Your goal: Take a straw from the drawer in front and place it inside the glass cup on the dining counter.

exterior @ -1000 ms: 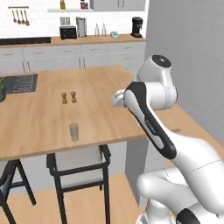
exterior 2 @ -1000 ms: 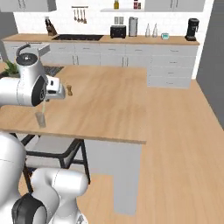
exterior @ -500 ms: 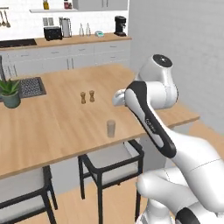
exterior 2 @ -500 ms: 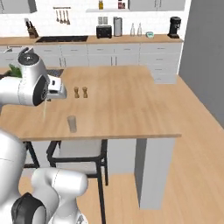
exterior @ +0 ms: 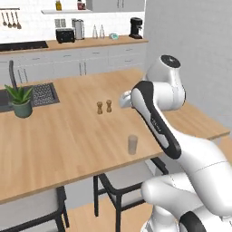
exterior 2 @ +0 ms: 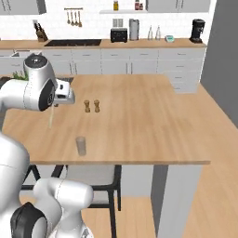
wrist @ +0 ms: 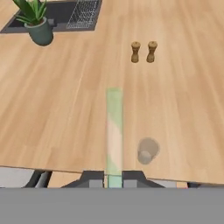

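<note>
My gripper (wrist: pixel 114 178) is shut on the straw (wrist: pixel 114 131), a thin pale stick that runs forward from between the fingertips over the dining counter (wrist: pixel 65 109). In the right base view the straw (exterior 2: pixel 51 117) hangs down from the hand above the counter's left part. The glass cup (wrist: pixel 146 151) stands near the counter's front edge, just right of the straw in the hand view. The cup (exterior 2: pixel 81 145) is below and right of the straw's lower end, apart from it. In the left base view the cup (exterior: pixel 132 144) stands left of my forearm. The drawer is out of view.
Two brown shakers (exterior 2: pixel 91 106) stand mid-counter beyond the cup. A potted plant (exterior: pixel 20 100) sits beside the inset sink (exterior: pixel 43 93) at the far left. Dark stools (exterior: pixel 120 183) are tucked under the counter's front edge. The wall counter (exterior 2: pixel 130 44) with appliances runs along the back.
Both base views have shifted as the base drove, bringing the dining counter and the cup closer and more centred. The gripper stays shut on the straw.
</note>
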### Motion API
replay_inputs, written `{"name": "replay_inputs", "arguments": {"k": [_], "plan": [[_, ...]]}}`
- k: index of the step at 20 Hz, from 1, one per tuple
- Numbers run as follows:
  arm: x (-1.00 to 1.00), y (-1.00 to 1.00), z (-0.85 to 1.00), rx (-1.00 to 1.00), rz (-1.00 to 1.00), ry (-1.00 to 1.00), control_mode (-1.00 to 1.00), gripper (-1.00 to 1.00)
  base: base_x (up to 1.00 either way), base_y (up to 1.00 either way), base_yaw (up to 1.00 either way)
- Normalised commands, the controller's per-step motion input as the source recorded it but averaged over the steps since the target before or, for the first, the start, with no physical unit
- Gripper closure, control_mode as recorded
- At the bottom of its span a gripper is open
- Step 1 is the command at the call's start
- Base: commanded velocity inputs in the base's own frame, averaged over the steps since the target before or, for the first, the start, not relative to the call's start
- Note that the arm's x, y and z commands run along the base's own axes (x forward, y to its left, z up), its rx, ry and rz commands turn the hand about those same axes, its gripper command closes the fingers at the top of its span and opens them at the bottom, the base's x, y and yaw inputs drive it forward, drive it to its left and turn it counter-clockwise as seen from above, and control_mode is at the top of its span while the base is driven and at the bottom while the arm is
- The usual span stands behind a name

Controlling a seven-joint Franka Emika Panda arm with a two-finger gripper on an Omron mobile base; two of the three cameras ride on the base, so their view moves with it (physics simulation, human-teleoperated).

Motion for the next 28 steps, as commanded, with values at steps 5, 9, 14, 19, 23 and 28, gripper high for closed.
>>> {"name": "replay_inputs", "arguments": {"k": [5, 9, 14, 19, 23, 28], "plan": [[0.0, 0.0, 0.0, 0.0, 0.0, 0.0, 1.0, 1.0, 0.66, -0.04, 0.49], [0.03, -0.23, 0.03, 0.07, 0.34, 0.0, -1.0, 1.0, 0.07, -0.03, 0.12], [0.0, -0.66, 0.0, 0.16, 0.45, -0.05, -1.0, 1.0, 0.0, 0.0, 0.0], [-0.06, -0.63, 0.0, 0.21, 0.4, -0.12, -1.0, 1.0, 0.0, 0.0, 0.0], [0.0, -0.09, -0.02, 0.21, 0.21, -0.08, -1.0, 1.0, 0.0, 0.0, 0.0], [0.0, 0.0, -0.26, 0.23, 0.03, -0.01, -1.0, 1.0, 0.0, 0.0, 0.0]]}}
